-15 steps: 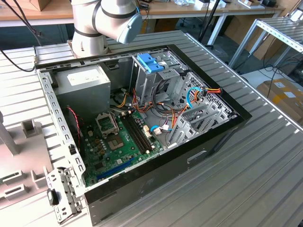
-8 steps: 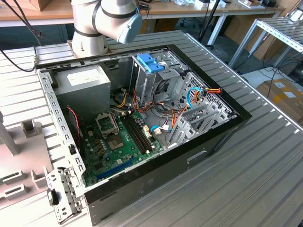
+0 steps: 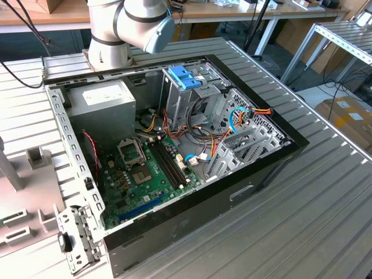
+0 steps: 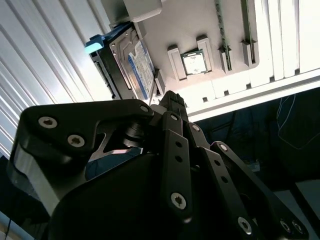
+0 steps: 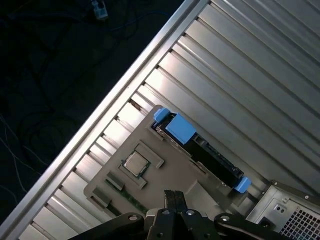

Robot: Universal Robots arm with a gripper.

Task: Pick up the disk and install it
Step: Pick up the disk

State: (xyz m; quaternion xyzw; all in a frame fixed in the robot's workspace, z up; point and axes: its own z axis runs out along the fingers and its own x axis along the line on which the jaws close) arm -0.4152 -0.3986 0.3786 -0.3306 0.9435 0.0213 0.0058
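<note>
The disk (image 5: 202, 151) is a dark hard drive in a light blue carrier. It stands on its long edge in a slot of a grey fixture plate (image 5: 165, 182). In the second wrist view the disk (image 4: 129, 66) shows its labelled face and a light blue tab. My gripper (image 5: 174, 196) hangs above the plate, a short way from the disk and not touching it. Its dark fingertips (image 4: 172, 101) are pressed together with nothing between them. In the exterior view the open computer case (image 3: 174, 145) lies on the table, with a metal drive cage (image 3: 192, 99) at its back.
A square processor chip (image 5: 136, 163) sits in a holder on the fixture plate beside the disk. The ribbed metal table (image 5: 240, 65) ends at a straight edge with dark floor and cables beyond. A blue-latched bracket (image 3: 185, 77) tops the drive cage. The arm's base (image 3: 110, 46) stands behind the case.
</note>
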